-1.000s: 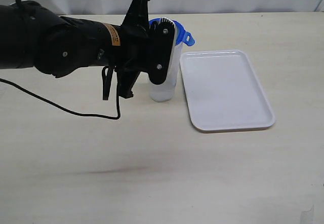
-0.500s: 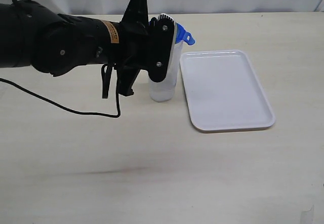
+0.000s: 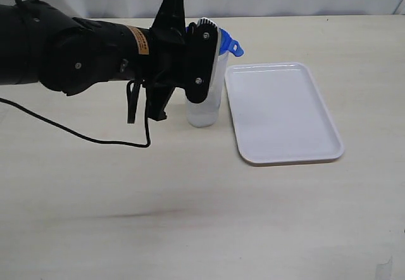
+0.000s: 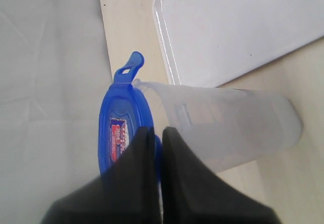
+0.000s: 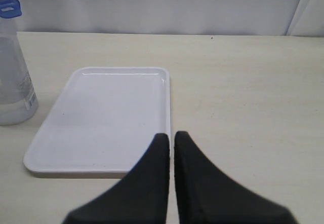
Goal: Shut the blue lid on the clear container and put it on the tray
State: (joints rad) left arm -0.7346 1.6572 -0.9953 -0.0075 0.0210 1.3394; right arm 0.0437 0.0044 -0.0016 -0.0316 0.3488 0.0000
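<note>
blue plastic, exterior view: the blue lid (image 3: 229, 42) sits on top of the clear container (image 3: 205, 110), one tab jutting toward the tray (image 3: 288, 158). the container stands upright on the table (image 3: 190, 216), just beside the tray's near long edge, not on it. the left gripper (image 3: 206, 26), black, is at the container's top and covers most of the lid and the upper wall. a black cable (image 3: 95, 142) trails from the arm across the table.

left wrist view: the lid (image 4: 119, 117) shows its red-and-blue sticker face. the container (image 4: 238, 125) is translucent, with faint marks on its wall. the left fingers (image 4: 139, 158) are drawn almost together, tips at the lid's edge, a sliver of blue in the slit between them; whether they pinch the rim or only rest on it cannot be told. the white tray (image 4: 238, 26) lies beyond.

right wrist view: the right gripper (image 5: 169, 137) has its fingers (image 5: 190, 158) nearly touching and holds nothing, above the table near a corner of the tray (image 5: 101, 117). the container (image 5: 12, 82) stands past the tray's left side with the lid (image 5: 9, 6) on top.
</note>
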